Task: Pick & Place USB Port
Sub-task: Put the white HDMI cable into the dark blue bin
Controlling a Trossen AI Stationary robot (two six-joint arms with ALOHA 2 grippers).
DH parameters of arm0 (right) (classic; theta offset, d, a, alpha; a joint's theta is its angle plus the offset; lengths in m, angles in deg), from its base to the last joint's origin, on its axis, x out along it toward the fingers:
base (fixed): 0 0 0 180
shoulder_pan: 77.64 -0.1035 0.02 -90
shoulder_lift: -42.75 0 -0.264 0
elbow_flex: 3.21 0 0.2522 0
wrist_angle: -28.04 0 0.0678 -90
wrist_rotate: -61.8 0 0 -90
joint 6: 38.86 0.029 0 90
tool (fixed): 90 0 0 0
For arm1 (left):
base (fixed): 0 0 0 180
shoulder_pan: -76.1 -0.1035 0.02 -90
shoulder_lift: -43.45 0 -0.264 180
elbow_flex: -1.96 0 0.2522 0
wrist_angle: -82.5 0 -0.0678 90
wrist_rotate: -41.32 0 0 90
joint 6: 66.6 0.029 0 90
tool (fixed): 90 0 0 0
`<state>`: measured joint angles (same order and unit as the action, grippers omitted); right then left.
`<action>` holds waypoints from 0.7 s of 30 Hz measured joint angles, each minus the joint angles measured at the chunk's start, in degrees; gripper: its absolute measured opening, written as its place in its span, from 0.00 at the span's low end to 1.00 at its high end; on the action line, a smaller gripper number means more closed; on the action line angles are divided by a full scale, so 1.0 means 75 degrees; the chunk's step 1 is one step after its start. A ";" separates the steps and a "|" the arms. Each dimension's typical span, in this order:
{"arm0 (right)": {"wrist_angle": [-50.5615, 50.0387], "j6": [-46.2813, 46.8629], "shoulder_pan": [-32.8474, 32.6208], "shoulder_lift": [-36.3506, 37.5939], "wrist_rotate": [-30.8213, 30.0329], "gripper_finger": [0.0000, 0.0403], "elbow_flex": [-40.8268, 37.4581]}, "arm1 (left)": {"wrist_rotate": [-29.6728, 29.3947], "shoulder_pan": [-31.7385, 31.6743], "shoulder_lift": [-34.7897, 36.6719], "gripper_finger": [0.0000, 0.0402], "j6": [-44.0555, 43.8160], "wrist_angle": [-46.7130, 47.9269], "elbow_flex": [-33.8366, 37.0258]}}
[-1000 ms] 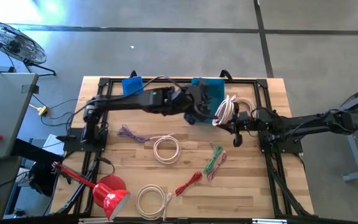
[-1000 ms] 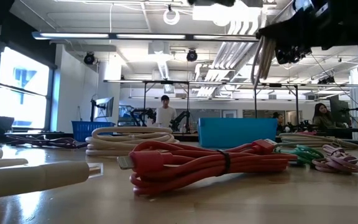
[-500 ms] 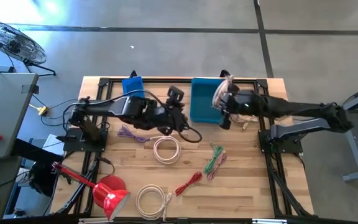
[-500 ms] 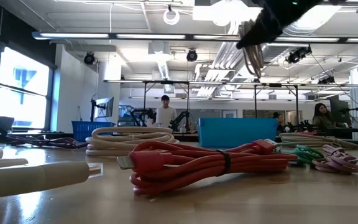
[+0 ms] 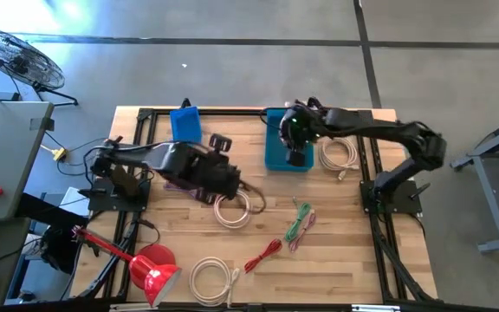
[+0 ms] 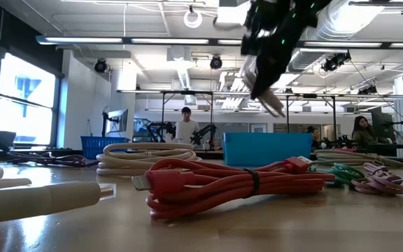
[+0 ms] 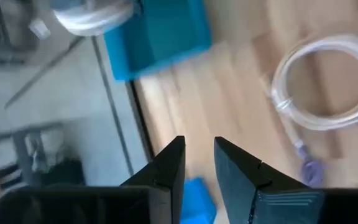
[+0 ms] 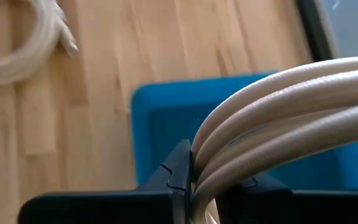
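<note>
Wooden table (image 5: 353, 251) holds several coiled cables. Nearest the front edge: a cream coil (image 5: 210, 279) beside a red lamp-like object (image 5: 150, 270), then a red cable bundle (image 5: 262, 254), which in the low view sits just behind a white cable plug. Further in, a green cable (image 5: 299, 221) lies touching a pink one (image 5: 301, 236).

Mid-table: white coil (image 5: 232, 208) with the left gripper (image 5: 232, 178) just beside it; a purple cable (image 5: 180, 186) shows partly under that arm. The left wrist view shows its fingers (image 7: 166, 171) a narrow gap apart with nothing between them, and a clear coil with a purple plug (image 7: 325, 81) on the wood beyond.

Far side: large blue bin (image 5: 277, 156) near the back edge. The right gripper (image 5: 294, 139) hangs over it, clamped on a bundle of cream cable (image 8: 278, 124), the task's USB cable; the right wrist view shows the strands pinched between its fingers with the bin's blue interior (image 8: 166, 124) directly below. In the low view the bundle (image 6: 264, 84) hangs in the air above the bin (image 6: 268, 149), not touching it. The bin looks empty.

Another cream coil (image 5: 340, 154) rests on the table just right of the bin. A smaller blue bin (image 5: 185, 121) sits at the back left; contents not visible.
</note>
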<state>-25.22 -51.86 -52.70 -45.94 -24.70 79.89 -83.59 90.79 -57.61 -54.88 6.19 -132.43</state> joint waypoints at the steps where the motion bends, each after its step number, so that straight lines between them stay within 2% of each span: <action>1: 0.0001 -0.0001 0.0132 -0.0213 0.0070 0.07 -0.0009 | -0.0034 0.0081 0.0014 0.20 -0.0037 0.0028 0.0042; 8: 0.0193 -0.0052 0.0657 -0.1347 0.0180 0.07 -0.0015 | -0.0313 0.0514 0.0079 0.20 -0.0185 0.0024 0.0273; 15: 0.0237 -0.0047 0.0847 -0.1981 0.0496 0.08 -0.0015 | -0.0258 0.0496 0.0061 0.20 -0.0208 0.0013 0.0308; 21: 0.0523 0.0134 0.0703 -0.2009 -0.0110 0.33 -0.0012 | -0.0258 0.0497 0.0056 0.20 -0.0219 0.0010 0.0308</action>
<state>-21.30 -50.86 -47.44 -61.00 -25.52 79.80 -85.52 94.51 -57.19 -56.53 6.26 -130.12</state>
